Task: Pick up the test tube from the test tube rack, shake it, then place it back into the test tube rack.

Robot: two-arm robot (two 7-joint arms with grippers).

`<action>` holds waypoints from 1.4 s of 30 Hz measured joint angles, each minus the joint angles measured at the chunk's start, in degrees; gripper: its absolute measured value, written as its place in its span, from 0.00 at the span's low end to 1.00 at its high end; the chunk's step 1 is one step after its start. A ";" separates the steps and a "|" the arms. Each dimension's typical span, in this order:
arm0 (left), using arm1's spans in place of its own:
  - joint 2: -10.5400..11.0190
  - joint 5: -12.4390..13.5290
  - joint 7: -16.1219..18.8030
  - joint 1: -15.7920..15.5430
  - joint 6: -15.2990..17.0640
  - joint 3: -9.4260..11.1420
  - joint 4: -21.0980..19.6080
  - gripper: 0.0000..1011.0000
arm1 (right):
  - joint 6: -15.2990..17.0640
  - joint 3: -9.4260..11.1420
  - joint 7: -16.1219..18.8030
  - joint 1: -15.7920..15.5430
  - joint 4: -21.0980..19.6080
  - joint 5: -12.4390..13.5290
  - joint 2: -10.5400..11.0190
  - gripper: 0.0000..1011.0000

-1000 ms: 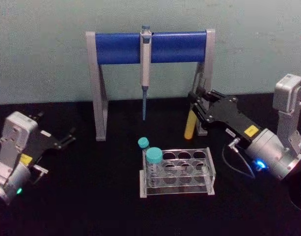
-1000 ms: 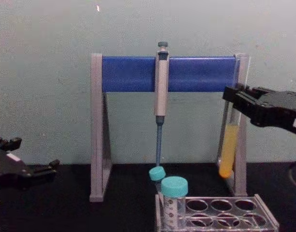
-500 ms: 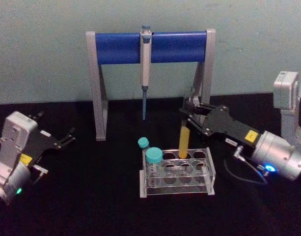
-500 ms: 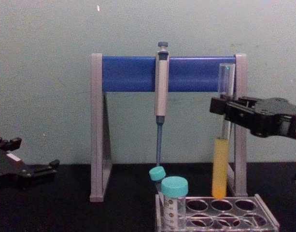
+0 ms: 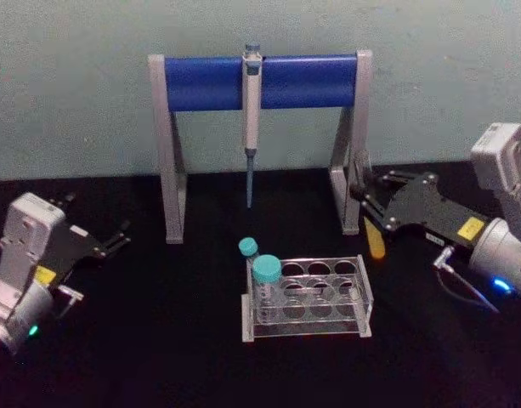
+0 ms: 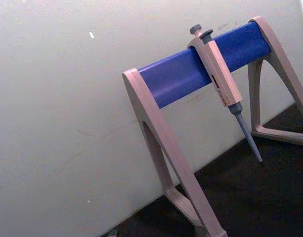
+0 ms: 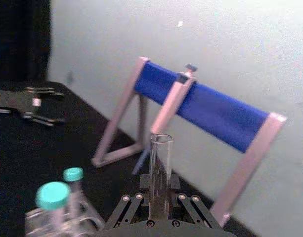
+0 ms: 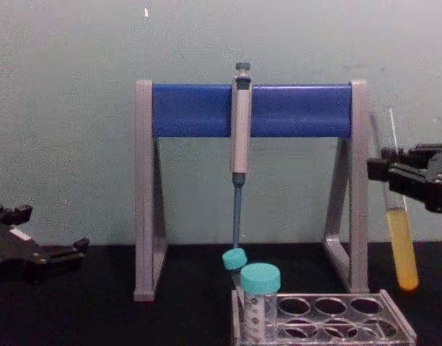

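Jaws of the right gripper (image 5: 367, 202) were clamped on the test tube (image 8: 399, 234), which hung slightly tilted in the air at two o'clock from the test tube rack (image 5: 363, 297), yellow-orange liquid in its lower part. At nine o'clock the left gripper (image 5: 116, 238) sat parked over the black tabletop (image 5: 158, 357), jaws spread.

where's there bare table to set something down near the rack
Bare black table lies between the parked left gripper and the test tube rack, and in front of the rack. Crowded behind the rack's right, where the right gripper holds the test tube by the pipette stand.
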 joint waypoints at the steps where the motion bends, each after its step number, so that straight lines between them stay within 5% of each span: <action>1: 0.00 0.00 0.00 0.00 0.00 0.00 0.00 0.99 | -0.23 0.00 -0.59 0.03 0.08 -0.69 -0.26 0.23; 6: 0.00 0.00 0.00 0.00 0.00 0.00 0.00 0.99 | -3.32 -0.09 -4.72 1.00 2.35 -5.01 -3.67 0.23; 10: 0.00 0.00 0.00 0.00 0.00 0.00 0.00 0.99 | -6.02 0.01 -6.10 1.73 4.67 -5.60 -7.01 0.23; 13: 0.00 0.00 0.00 0.00 0.00 0.00 0.00 0.99 | -7.79 0.51 -5.10 2.18 6.38 -3.73 -9.33 0.23; 20: 0.00 0.00 0.00 0.00 0.00 0.00 0.00 0.99 | -5.51 1.81 3.94 2.82 8.02 7.25 -11.69 0.23; 25: 0.00 0.00 0.00 0.00 0.00 0.00 0.00 0.99 | -0.87 2.18 9.70 2.97 7.36 14.58 -9.97 0.23; 29: 0.00 0.00 0.00 0.00 0.00 0.00 0.00 0.99 | 1.73 2.51 12.49 2.37 5.89 17.86 -7.68 0.23; 35: 0.00 0.00 0.00 0.00 0.00 0.00 0.00 0.99 | 3.92 2.33 13.81 1.30 3.02 18.15 -2.63 0.23; 42: 0.00 0.00 0.00 0.00 0.00 0.00 0.00 0.99 | 3.85 1.96 10.13 0.56 0.23 13.64 1.96 0.23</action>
